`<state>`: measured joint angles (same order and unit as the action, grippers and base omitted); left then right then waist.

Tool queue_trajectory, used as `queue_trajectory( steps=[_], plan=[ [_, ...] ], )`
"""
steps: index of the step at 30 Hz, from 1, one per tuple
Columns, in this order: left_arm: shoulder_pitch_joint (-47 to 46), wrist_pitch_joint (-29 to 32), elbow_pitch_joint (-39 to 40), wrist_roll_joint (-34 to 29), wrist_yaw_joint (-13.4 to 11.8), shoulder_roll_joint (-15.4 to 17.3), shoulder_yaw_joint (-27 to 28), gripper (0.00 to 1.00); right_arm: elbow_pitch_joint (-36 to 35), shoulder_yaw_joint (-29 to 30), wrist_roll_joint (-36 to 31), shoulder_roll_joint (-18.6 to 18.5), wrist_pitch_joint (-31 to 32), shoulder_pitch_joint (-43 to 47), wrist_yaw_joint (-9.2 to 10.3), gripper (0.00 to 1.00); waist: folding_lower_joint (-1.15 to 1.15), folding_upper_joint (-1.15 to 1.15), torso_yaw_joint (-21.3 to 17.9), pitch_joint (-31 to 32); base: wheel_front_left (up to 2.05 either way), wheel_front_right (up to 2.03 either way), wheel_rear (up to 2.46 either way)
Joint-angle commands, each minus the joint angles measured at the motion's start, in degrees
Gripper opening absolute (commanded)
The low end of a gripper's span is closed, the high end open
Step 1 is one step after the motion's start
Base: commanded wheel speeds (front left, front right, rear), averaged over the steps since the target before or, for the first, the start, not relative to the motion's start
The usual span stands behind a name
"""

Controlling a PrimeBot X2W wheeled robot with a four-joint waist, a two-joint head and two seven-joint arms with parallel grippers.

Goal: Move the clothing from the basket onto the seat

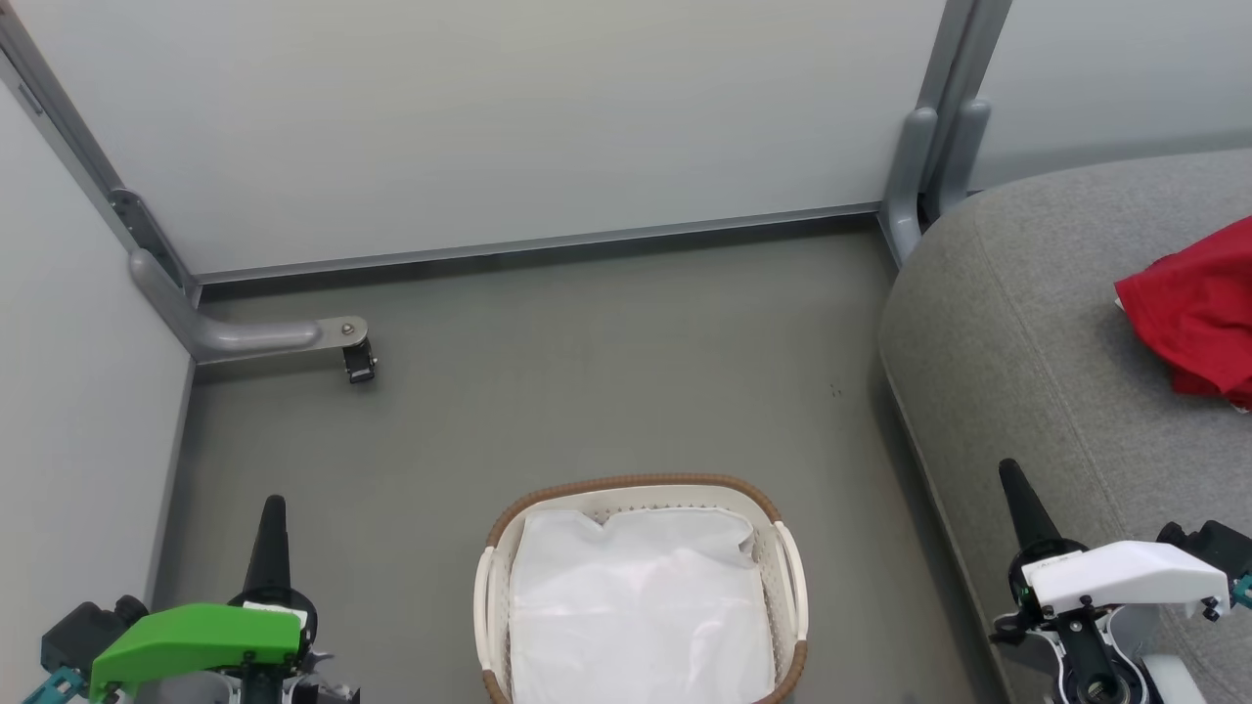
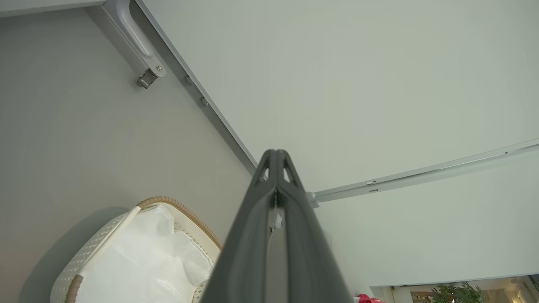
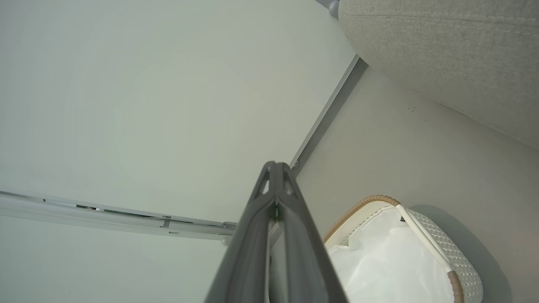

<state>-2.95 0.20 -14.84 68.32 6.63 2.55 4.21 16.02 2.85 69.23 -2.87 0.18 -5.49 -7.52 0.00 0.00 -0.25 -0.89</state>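
Red clothing (image 1: 1195, 315) lies bunched on the grey seat (image 1: 1037, 293) at the right edge of the head view. The white basket (image 1: 640, 486) with its brown rim stands on the floor at bottom centre, and only its white liner (image 1: 636, 606) shows inside. My left gripper (image 1: 271, 504) is at the lower left, shut with nothing in it, to the left of the basket. Over the seat's front edge at the lower right, my right gripper (image 1: 1008, 469) is shut and empty. The wrist views show the basket (image 2: 101, 252) (image 3: 438, 252), each gripper's tips (image 2: 276, 152) (image 3: 276, 164) pressed together, and the seat (image 3: 442, 54).
Pale partition walls (image 1: 489, 127) close the floor at the back and left. A grey bracket foot with a small caster (image 1: 358, 362) juts out from the left corner. A grey post (image 1: 919, 166) stands between the back wall and the seat. Bare grey floor (image 1: 606, 362) lies behind the basket.
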Motion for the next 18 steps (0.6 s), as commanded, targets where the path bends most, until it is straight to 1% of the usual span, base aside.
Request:
queue_trajectory(
  steps=[1, 18],
  plan=[
    [-1.4, 0.4, 0.7, 1.6, 0.4, 0.4, 0.4, 0.00, -0.7, 0.4, 1.5, -0.3, 0.5, -1.0, 0.03, 0.00, 0.00, 0.00, 0.0, 0.0, 0.00, 0.00, 0.00],
    [-2.2, 2.7, 0.8, 10.1, 0.6, 0.4, 1.1, 0.00, -1.3, 1.7, 9.7, -0.2, 2.8, -1.0, 0.04, 0.00, 0.00, 0.00, 0.1, 0.2, 0.00, 0.00, 0.00]
  ],
)
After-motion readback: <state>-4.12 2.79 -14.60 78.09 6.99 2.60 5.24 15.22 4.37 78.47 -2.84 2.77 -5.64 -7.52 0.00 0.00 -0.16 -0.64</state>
